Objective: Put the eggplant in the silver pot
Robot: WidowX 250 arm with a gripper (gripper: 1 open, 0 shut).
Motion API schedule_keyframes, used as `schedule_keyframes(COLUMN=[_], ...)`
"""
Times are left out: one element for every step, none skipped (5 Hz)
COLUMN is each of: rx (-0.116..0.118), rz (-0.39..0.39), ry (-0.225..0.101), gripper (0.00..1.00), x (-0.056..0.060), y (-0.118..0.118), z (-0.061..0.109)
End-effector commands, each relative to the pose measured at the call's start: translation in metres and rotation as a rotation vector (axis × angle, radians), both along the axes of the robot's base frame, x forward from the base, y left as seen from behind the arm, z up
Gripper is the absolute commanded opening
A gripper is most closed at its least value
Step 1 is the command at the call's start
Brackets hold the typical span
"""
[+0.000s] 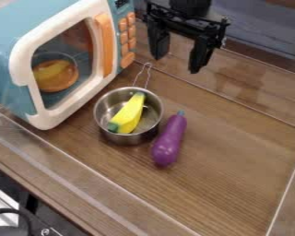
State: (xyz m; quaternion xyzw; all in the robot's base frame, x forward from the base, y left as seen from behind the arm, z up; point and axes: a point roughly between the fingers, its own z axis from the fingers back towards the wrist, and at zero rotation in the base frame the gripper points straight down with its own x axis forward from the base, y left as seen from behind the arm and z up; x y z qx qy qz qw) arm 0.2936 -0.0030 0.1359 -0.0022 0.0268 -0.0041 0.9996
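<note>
Camera view: my pincer (180,51) hangs wide and empty above the desk (236,138). Eggplant (170,139) lies touching the pot (112,128), at its right. I'd grip mid-body, across its width, lifting clear of the rim.

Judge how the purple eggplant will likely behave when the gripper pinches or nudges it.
The eggplant looks glossy and rounded, so it may slip between the fingers. Lying on its side on the wooden table, it could roll if nudged sideways. It looks like a stiff, light toy.
</note>
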Motion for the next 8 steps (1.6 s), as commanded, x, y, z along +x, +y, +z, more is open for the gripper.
schedule_keyframes(rx=[-0.004,-0.019,-0.023,-0.031,-0.048,-0.052,-0.056,-0.059], rz=[0.003,0.014,0.031,0.022,0.038,0.064,0.086,0.114], ry=[0.060,0.066,0.059,0.041,0.018,0.014,0.012,0.009], gripper=[1.00,1.00,1.00,1.00,1.00,1.00,1.00,1.00], x=[-0.009,-0.019,-0.017,-0.016,-0.017,-0.017,-0.017,-0.017], y=[-0.003,-0.008,-0.019,-0.029,-0.032,-0.036,-0.034,-0.032], z=[-0.021,-0.041,-0.072,-0.104,-0.089,-0.092,-0.100,-0.108])
